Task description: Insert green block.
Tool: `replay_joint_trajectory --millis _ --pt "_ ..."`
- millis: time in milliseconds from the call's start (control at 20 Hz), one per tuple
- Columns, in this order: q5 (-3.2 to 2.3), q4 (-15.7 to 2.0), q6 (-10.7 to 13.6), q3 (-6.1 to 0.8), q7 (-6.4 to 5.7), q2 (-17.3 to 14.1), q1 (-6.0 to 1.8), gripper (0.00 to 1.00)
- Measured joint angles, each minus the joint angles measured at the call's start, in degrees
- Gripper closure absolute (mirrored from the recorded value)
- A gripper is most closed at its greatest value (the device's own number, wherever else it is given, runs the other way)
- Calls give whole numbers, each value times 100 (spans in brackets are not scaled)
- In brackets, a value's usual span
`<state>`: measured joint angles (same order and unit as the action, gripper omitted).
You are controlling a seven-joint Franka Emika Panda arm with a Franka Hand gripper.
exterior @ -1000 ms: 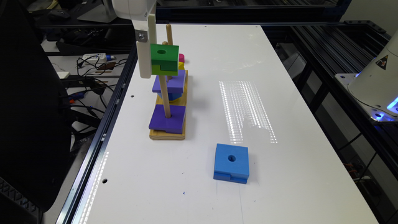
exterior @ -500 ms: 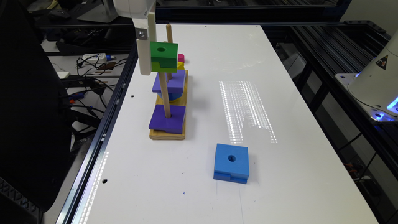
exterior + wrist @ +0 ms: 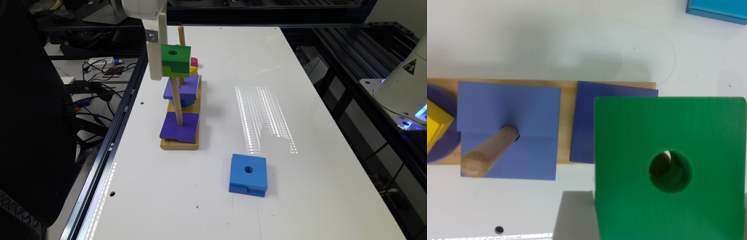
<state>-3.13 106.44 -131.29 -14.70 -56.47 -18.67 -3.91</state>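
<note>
Green block (image 3: pixel 175 60) sits pinched in our gripper (image 3: pixel 156 63), which clamps its side. We hold it above the front peg (image 3: pixel 176 100), whose tip shows through its hole.

White table (image 3: pixel 300 83), bare but for a wooden peg base (image 3: pixel 180 145) and a blue block (image 3: pixel 248 174).

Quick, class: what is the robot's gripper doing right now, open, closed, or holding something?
Gripper: closed on the green block, held over a wooden peg.

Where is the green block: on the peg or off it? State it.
Off: the peg's tip shows through the green block's hole, but the block is held above the front peg.
</note>
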Motion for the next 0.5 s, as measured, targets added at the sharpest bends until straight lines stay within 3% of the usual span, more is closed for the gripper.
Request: replay_joint_trajectory --millis 500 --pt "-1 -10 -23 -2 1 -85 4 100"
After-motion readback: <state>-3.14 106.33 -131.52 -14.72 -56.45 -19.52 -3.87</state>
